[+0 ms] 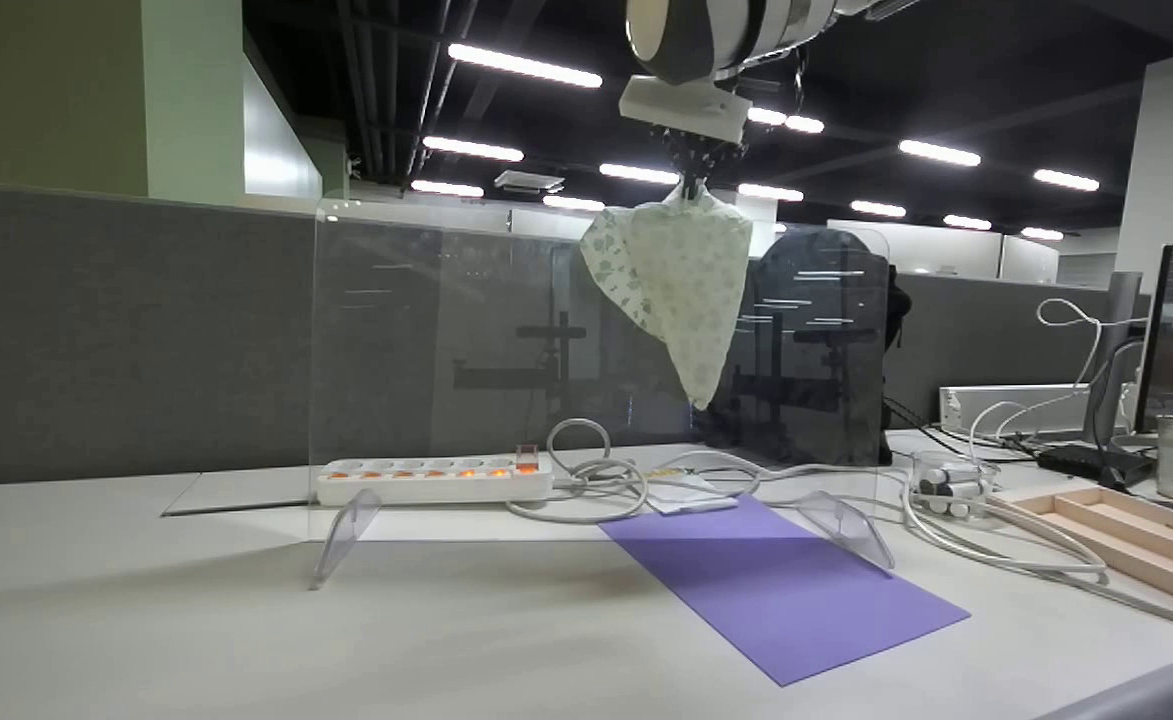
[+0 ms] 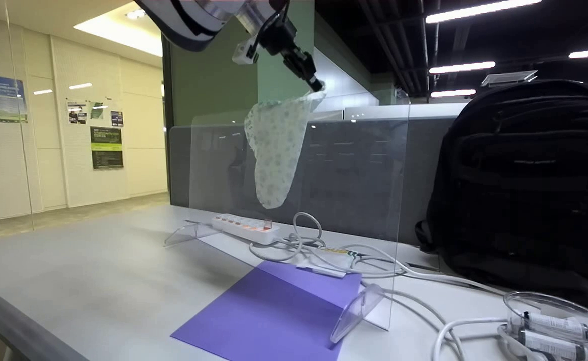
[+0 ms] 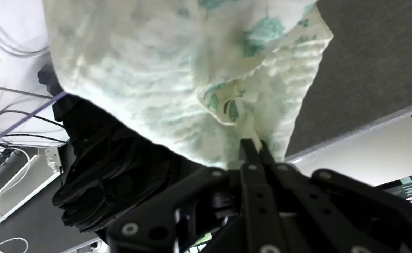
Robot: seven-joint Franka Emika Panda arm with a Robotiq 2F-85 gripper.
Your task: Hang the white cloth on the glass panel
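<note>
One pincer, one white cloth and one glass panel with two clear feet are here. One power strip, one purple mat and one black backpack also show; the tangled cables overlap too much to count.

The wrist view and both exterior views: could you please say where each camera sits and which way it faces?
An exterior view: before the glass panel, facing it almost squarely; arm and gripper at top.
An exterior view: off to one side, facing the panel obliquely, black backpack at right; arm and gripper at top.
Wrist view: on the wrist, facing the white cloth past the gripper's fingers.
Both exterior views share the power strip and purple sheet.
</note>
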